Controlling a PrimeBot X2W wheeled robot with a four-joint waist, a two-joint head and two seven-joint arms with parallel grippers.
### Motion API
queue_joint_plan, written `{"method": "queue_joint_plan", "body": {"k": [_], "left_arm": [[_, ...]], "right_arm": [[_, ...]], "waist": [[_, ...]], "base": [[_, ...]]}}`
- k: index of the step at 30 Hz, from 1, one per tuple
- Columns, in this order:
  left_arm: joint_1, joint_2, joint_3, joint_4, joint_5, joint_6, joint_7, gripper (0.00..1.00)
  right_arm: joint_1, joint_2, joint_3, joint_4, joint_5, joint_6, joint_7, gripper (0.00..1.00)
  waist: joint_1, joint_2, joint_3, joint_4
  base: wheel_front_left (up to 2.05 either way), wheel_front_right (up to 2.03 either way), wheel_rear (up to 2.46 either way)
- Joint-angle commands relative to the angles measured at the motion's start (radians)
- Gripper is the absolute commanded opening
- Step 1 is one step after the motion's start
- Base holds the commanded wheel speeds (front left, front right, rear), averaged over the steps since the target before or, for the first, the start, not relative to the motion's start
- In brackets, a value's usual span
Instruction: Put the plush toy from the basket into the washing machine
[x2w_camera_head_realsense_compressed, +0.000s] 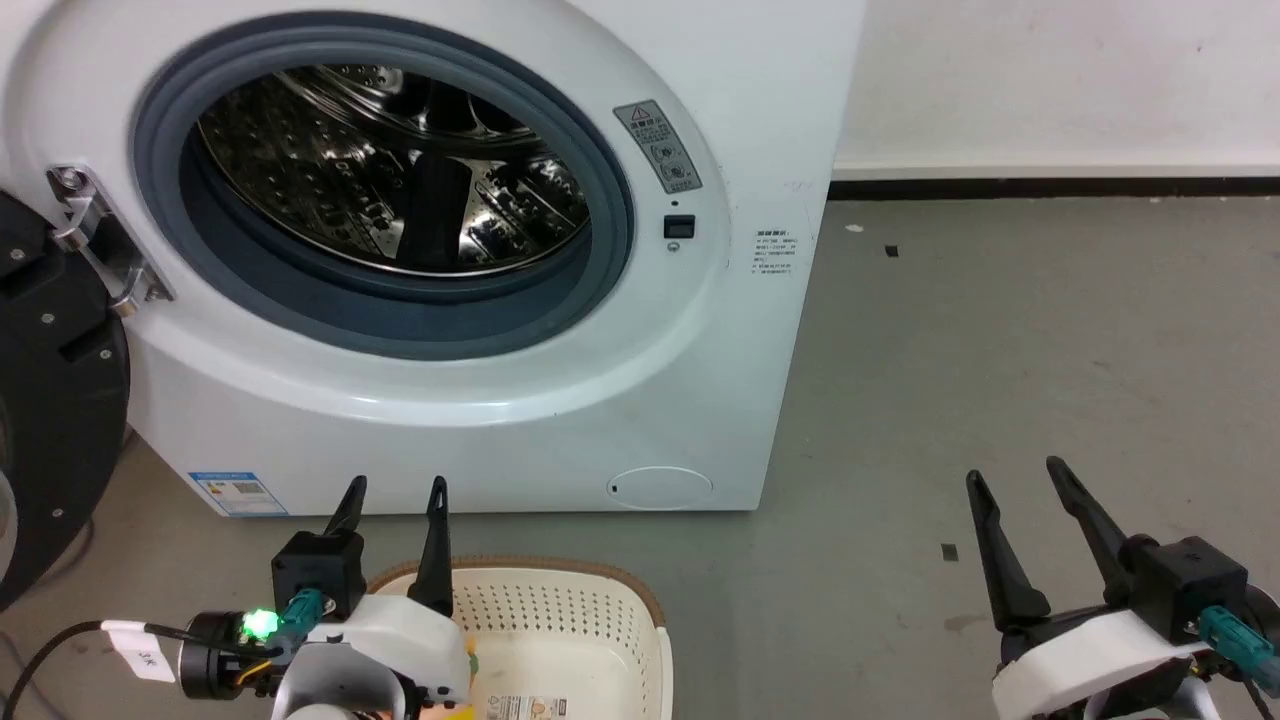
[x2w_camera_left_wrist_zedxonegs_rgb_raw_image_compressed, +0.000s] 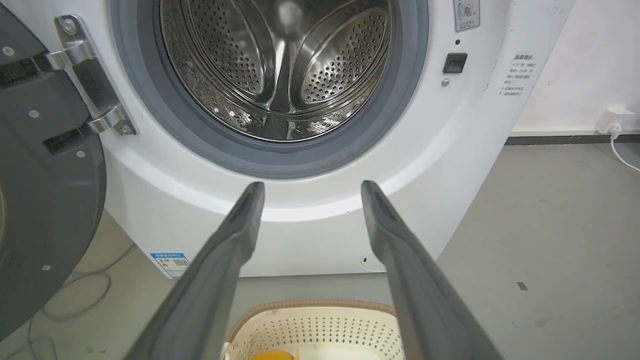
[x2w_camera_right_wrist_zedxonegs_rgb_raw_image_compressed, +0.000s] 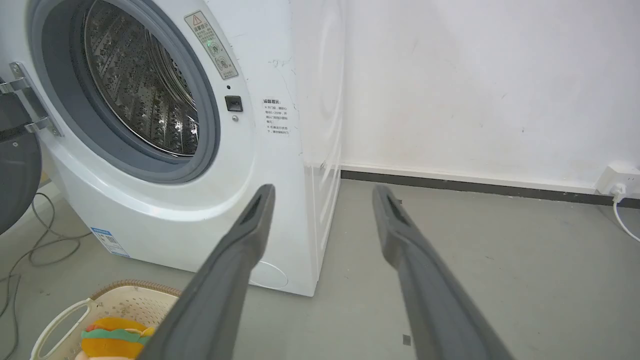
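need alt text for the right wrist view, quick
The washing machine stands with its porthole open, and the plush toy lies in the basket on the floor before it, at lower left. The right gripper points toward the machine's front corner, jaws open and holding nothing.

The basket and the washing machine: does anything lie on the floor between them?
No. In the left wrist view, a bare strip of grey floor separates the cream perforated plastic basket from the white front-loading washing machine.
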Motion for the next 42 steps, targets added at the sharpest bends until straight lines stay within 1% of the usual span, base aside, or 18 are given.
{"method": "queue_joint_plan", "body": {"k": [1,9,17,30,42], "left_arm": [[-0.023,0.000,-0.002,0.020,-0.008,0.001,-0.010,1.00],[-0.086,0.003,0.005,0.149,-0.033,-0.011,-0.027,1.00],[-0.163,0.018,0.012,0.284,-0.062,-0.013,-0.038,1.00],[-0.279,0.051,0.003,0.434,-0.096,-0.005,-0.017,1.00],[-0.376,0.066,-0.014,0.559,-0.125,0.005,-0.013,1.00]], "right_arm": [[-0.023,0.000,-0.003,-0.010,0.011,0.000,-0.010,1.00],[-0.058,0.000,-0.014,-0.031,0.036,0.000,-0.027,1.00],[-0.091,0.000,-0.024,-0.056,0.059,0.000,-0.044,1.00],[-0.147,0.000,-0.050,-0.106,0.087,0.000,-0.071,1.00],[-0.183,0.000,-0.072,-0.159,0.095,0.000,-0.096,1.00]], "waist": [[0.0000,0.0000,0.014,-0.002],[0.0000,0.0000,0.088,-0.010],[0.0000,0.0000,0.175,-0.016],[0.0000,0.0000,0.341,-0.016],[0.0000,0.0000,0.476,-0.001]], "base": [[0.00,0.00,0.00],[0.00,0.00,0.00],[0.00,0.00,0.00],[0.00,0.00,0.00],[0.00,0.00,0.00]]}}
